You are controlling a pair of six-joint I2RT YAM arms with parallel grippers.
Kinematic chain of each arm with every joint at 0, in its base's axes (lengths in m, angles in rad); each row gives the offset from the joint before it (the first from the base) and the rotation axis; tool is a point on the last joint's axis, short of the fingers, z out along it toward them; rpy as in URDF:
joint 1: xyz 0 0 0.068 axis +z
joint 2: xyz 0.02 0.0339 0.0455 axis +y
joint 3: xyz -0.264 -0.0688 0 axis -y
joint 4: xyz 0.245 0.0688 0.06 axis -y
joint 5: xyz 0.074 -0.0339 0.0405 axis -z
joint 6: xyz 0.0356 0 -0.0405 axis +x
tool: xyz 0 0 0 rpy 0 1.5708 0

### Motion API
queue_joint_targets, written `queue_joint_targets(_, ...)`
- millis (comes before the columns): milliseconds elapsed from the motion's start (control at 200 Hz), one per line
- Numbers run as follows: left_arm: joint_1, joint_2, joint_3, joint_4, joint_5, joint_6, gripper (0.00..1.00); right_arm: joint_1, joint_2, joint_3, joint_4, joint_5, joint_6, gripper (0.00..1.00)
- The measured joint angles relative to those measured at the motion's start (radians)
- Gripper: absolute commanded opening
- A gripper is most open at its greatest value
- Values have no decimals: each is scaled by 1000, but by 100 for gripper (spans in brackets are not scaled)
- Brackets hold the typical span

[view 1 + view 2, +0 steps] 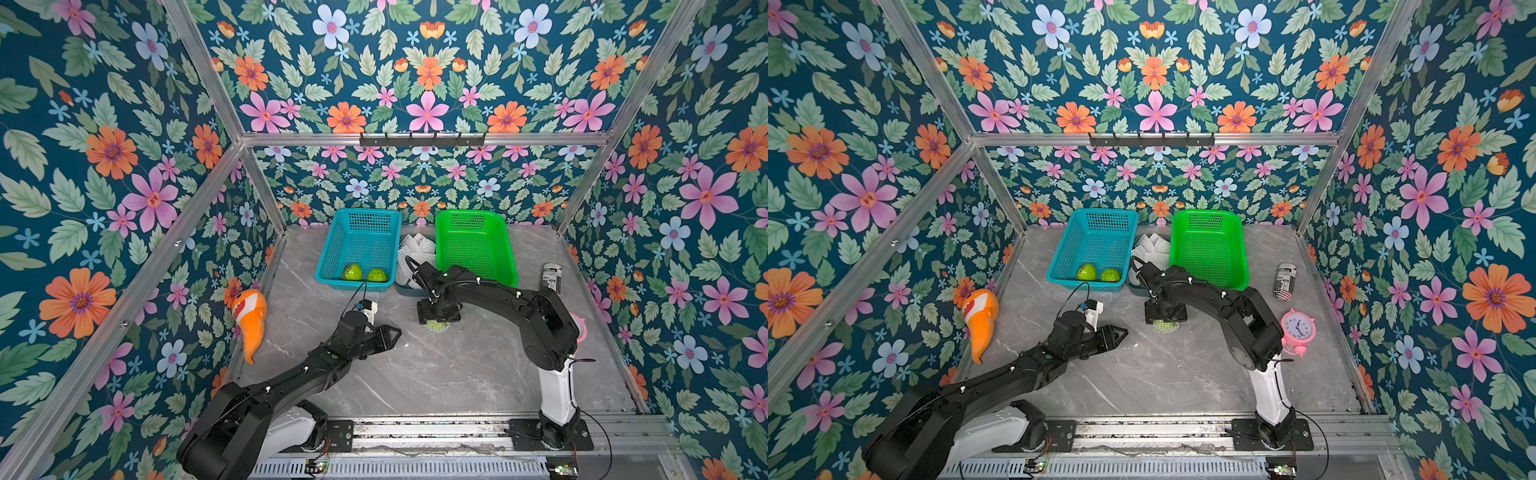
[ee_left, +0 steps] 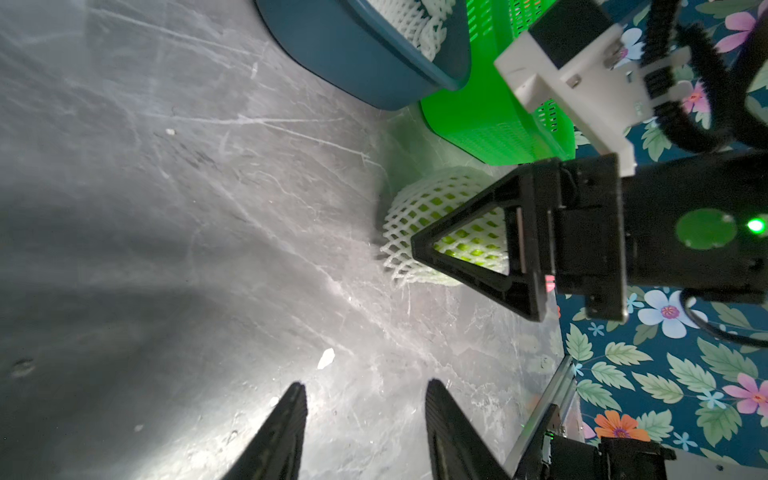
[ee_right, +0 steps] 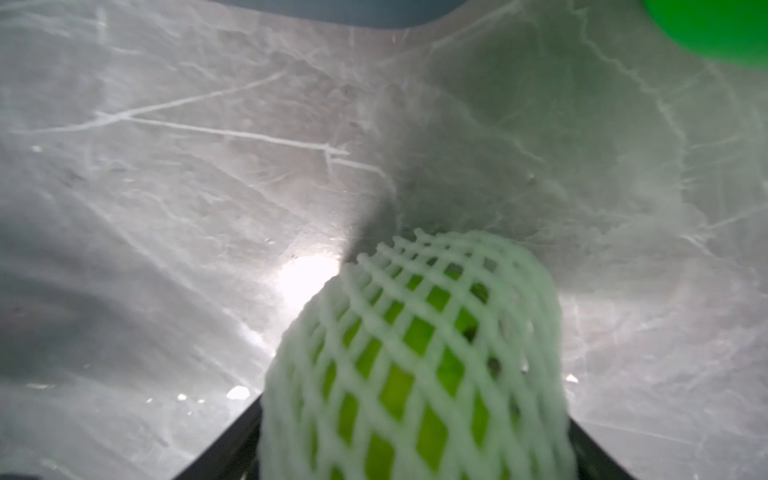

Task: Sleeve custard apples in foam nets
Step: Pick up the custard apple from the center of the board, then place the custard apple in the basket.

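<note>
The right hand [image 1: 437, 321] points straight down at centre frame in both top views. Its jaws stand either side of the netted apple [image 1: 433, 329], which sits on the counter [image 1: 457, 374]. In the right wrist view the net [image 3: 415, 332] wraps the green fruit all round. A dark finger [image 3: 232, 449] lies against the mesh on each side, but I cannot tell whether they squeeze it. In the left wrist view the fruit shows through that hand's triangular finger frame.

The left hand [image 1: 394, 332] hangs low, left of centre and well apart from the netted apple, with its tips aimed toward it. Its fingers [image 2: 291, 428] are parted and hold nothing, with bare counter and a small white scrap [image 2: 326, 358] ahead of them.

Above the right hand in the frame, a dark tub [image 1: 409, 289] of spare nets [image 1: 415, 249] sits between the blue basket [image 1: 359, 245] on its left and the green basket [image 1: 473, 245] on its right. The right arm's wrist crosses over the tub's front and the green basket's lower left corner. Two apples [image 1: 352, 272] lie uncovered, side by side, against the blue basket's lower wall.

An orange fish toy [image 1: 249, 320] rests at the counter's left edge and a can [image 1: 552, 278] near its right edge. In a top view a pink clock [image 1: 1298, 330] shows just right of the right arm's elbow.
</note>
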Motion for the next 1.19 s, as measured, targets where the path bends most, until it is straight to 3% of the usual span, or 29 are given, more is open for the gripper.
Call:
queue_joint_targets(300,13,6,59,-31,-6,3,50,-76,-231,-182,175,-177,23,78)
queue_joint_targets(605,124,31,156,-110,-26,38,50,-210,-517,-368,540,-615,100,78)
queue_joint_targets(830,159,83,227,-121,5,50,51,-230,-600,-397,739,-892,132,78)
queue_joint_targets(1195,211,150,306,-97,110,48,51,-245,-650,-431,962,-1202,205,78)
